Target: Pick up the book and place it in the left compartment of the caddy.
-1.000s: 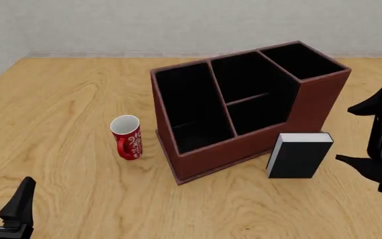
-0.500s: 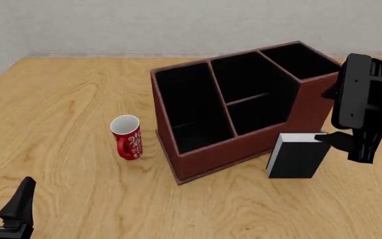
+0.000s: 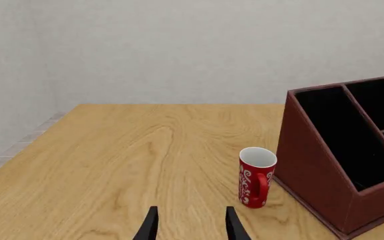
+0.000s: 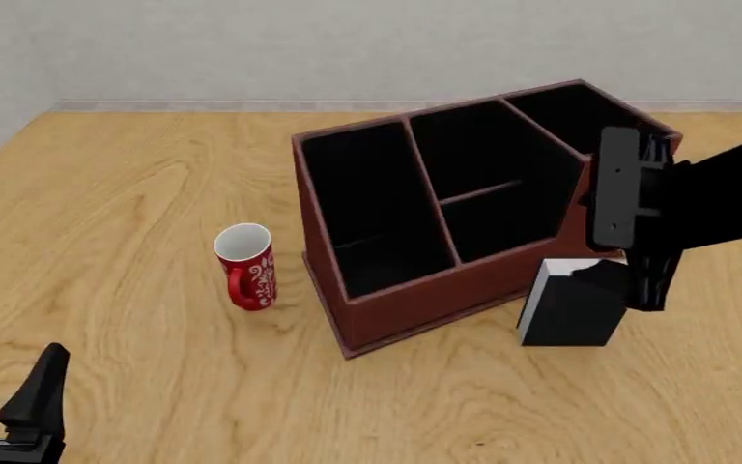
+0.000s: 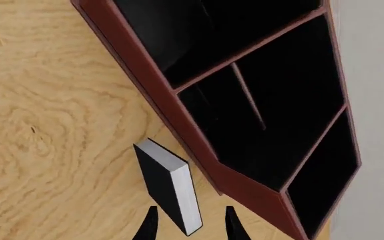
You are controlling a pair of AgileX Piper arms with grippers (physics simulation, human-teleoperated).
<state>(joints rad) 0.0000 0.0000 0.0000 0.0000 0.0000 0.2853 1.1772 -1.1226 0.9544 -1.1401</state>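
Observation:
The black book (image 4: 564, 314) with white page edges stands upright on the table just in front of the caddy (image 4: 474, 280), near its right end. My right gripper (image 4: 622, 278) is open and hovers right over the book's top. In the right wrist view its fingertips (image 5: 231, 226) sit on either side of the book's near end (image 5: 168, 187), not closed on it. The left compartment (image 4: 371, 213) is the long black-lined section at the caddy's left end, seen also in the right wrist view (image 5: 158, 30). My left gripper (image 4: 4, 382) is open and empty at the front left corner.
A red mug (image 4: 247, 266) with white pattern stands just left of the caddy; it also shows in the left wrist view (image 3: 255, 177) next to the caddy's wall (image 3: 319, 170). The wooden table (image 4: 127, 193) ends at a grey wall behind.
My right arm has swung in from the right edge to the left and lowered over the book. The book, caddy, mug and left arm have not moved.

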